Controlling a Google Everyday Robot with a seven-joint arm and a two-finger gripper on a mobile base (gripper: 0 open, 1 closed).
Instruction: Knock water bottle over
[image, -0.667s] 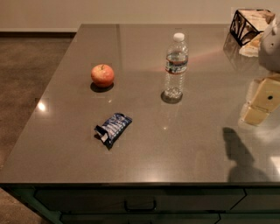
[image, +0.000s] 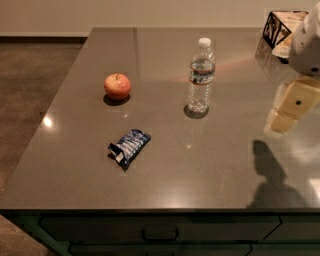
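The water bottle (image: 201, 75) stands upright near the middle back of the grey countertop (image: 210, 165). It is clear and ribbed, with a white cap and a dark label band. My gripper (image: 291, 107) hangs over the right side of the counter, cream-coloured, below the white arm (image: 307, 45). It is well to the right of the bottle and apart from it, with its shadow on the counter in front of it.
A red apple (image: 117, 86) sits left of the bottle. A blue snack bag (image: 129, 146) lies nearer the front. A black wire basket (image: 280, 27) stands at the back right corner. The counter's left edge drops to the floor.
My gripper has shifted slightly to the left, toward the bottle. The bottle, apple and bag have not moved.
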